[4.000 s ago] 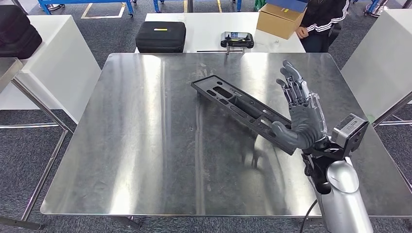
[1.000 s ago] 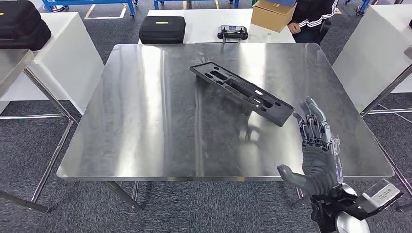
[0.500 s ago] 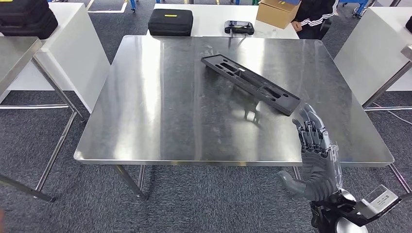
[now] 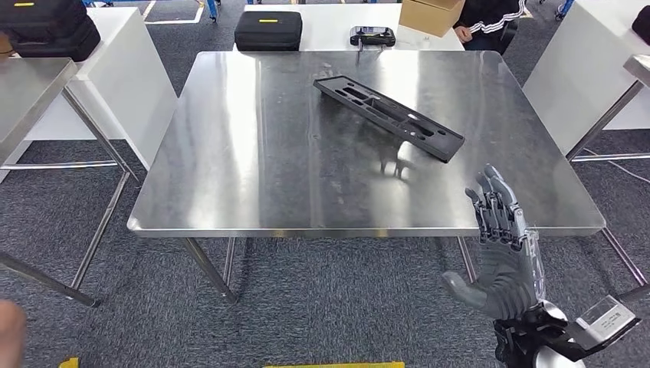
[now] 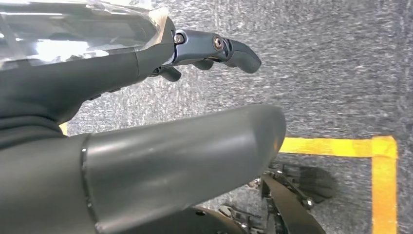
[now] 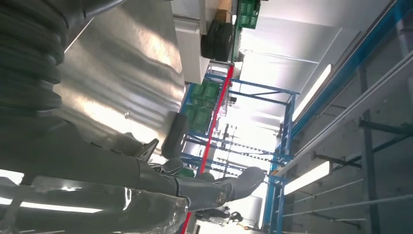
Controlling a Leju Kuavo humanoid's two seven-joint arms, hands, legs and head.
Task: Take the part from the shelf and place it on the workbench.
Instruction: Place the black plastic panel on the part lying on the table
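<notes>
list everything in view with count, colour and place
part: 1, black, lying flat on the workbench, far right of centre
workbench: 1, bare steel, centre
case: 1, black, on the white table behind
controller: 1, dark, on the same white table
box: 1, brown cardboard, at that table's far right
person: 1, dark striped sleeves, beside the box
floor tape: yellow, on grey carpet
right hand: 1, grey, fingers spread, holding nothing, below the workbench's near edge
left hand: 1, grey, over the carpet
</notes>
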